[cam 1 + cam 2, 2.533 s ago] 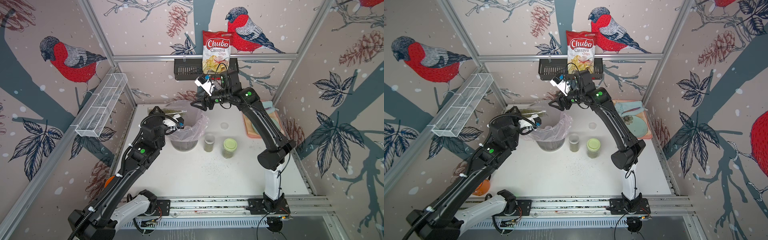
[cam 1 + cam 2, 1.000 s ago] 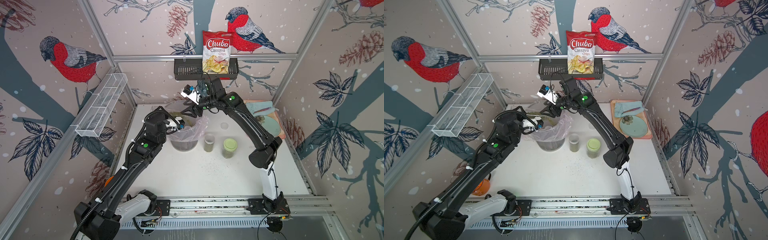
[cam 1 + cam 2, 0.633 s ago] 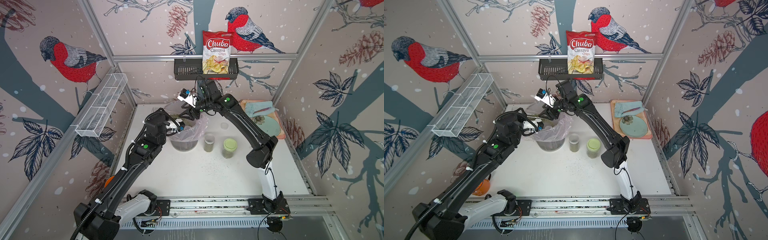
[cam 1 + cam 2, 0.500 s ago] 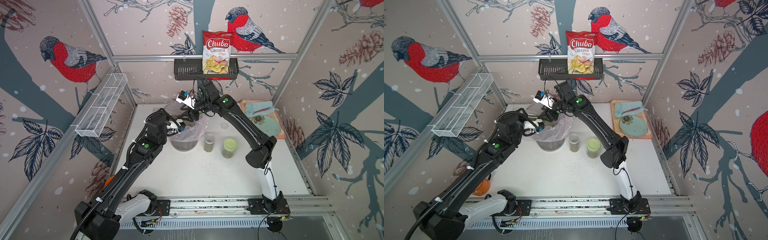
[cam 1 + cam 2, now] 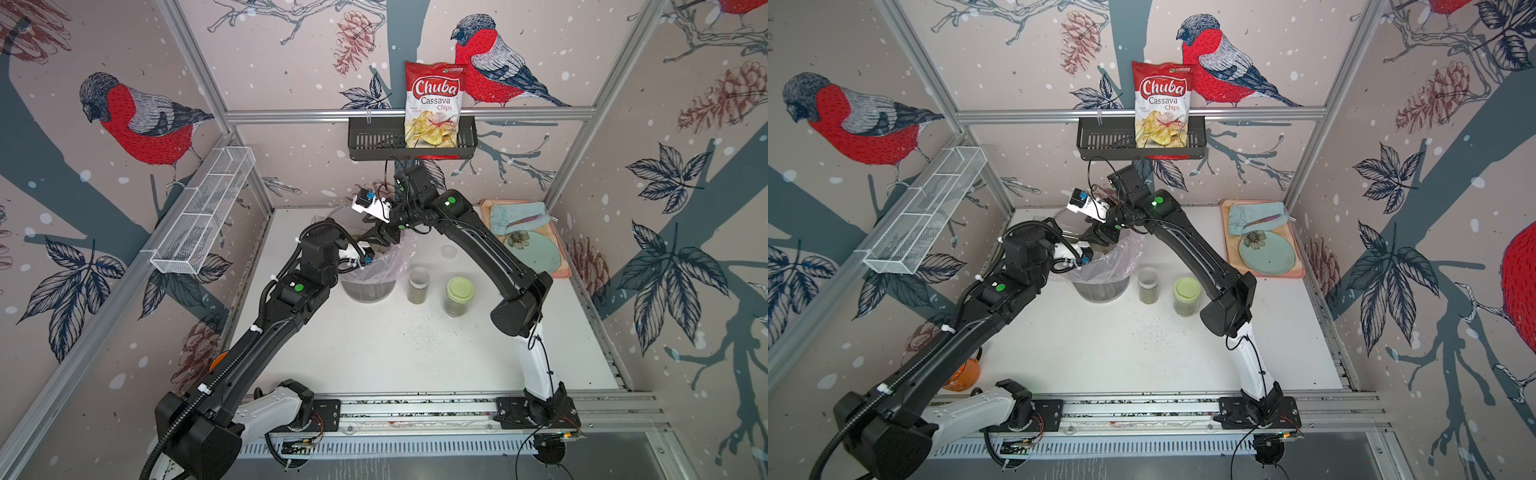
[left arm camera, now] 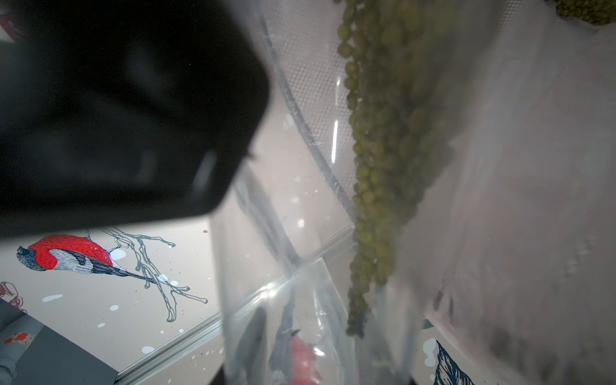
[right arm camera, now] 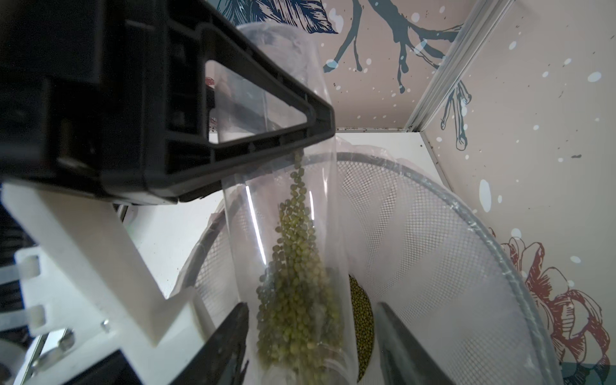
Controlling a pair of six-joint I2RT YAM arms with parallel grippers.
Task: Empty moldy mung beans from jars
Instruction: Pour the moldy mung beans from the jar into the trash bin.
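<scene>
**A:** What has moved?

**B:** The right fingers (image 7: 230, 343) have swung over from farther right and higher up. They now hang above the bin (image 5: 368, 286). The left fingers (image 7: 266, 150) have barely shifted and sit at the bin's rim.

**A:** Who is holding the tube?

**B:** The left fingers grip it; the right fingers stand open, one on each side near its low end. The tube is tilted steeply, with its closed end up. The left fingers are part open and cross the tube's upper part.

**A:** And where are the beans?

**B:** The beans (image 7: 296, 283) crowd the low half of the tube and look blurred, as if sliding. The upper half is bare. A darker green heap already lies in the bottom of the bin. The tube's mouth is out of frame.

**A:** So what does that mean for the job?

**B:** It looks like the first pour is under way but not finished. The short jar (image 5: 417, 284) and the green-lid jar (image 5: 458, 296) stand upright on the bench (image 5: 374, 353) just beside the bin. Both are lidded and still hold beans.
</scene>
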